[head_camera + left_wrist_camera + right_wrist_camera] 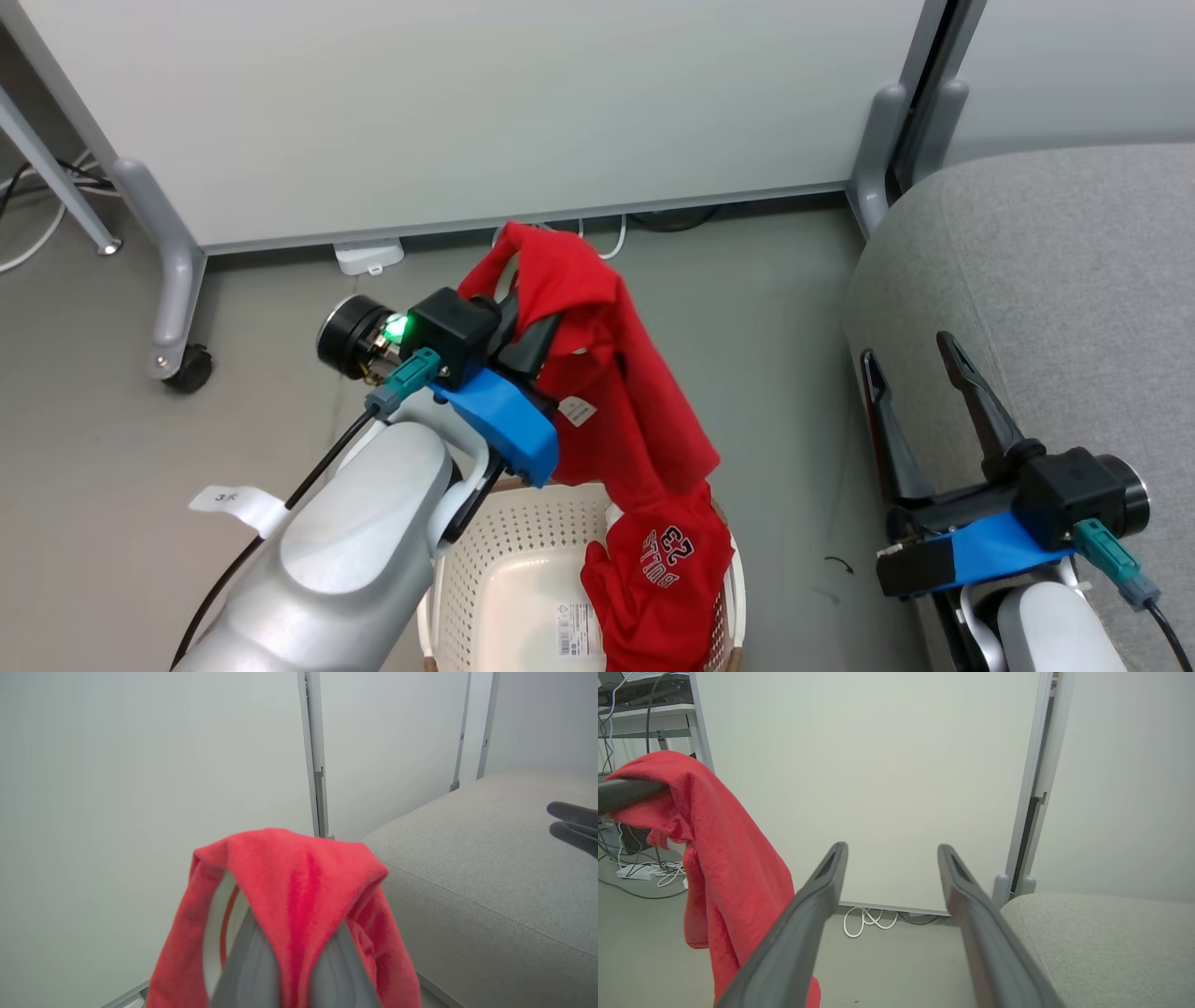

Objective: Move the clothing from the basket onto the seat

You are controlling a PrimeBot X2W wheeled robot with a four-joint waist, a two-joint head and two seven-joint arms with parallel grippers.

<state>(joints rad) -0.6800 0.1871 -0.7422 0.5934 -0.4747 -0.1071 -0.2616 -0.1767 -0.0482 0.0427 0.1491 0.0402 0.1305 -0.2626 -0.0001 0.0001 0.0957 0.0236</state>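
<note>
Grey sofa (1046, 280), right, holds nothing yet: left gripper (527, 327) pinches plain garment (625, 392) aloft, jersey (663, 569) in basket (504, 551), right gripper (906, 350) spread wide.

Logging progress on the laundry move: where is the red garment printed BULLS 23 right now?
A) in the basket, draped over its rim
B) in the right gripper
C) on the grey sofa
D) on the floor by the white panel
A: the BULLS 23 garment hangs over the rim of the basket, partly inside, while the left gripper holds the plain red garment up and the right gripper is open, empty.
</note>
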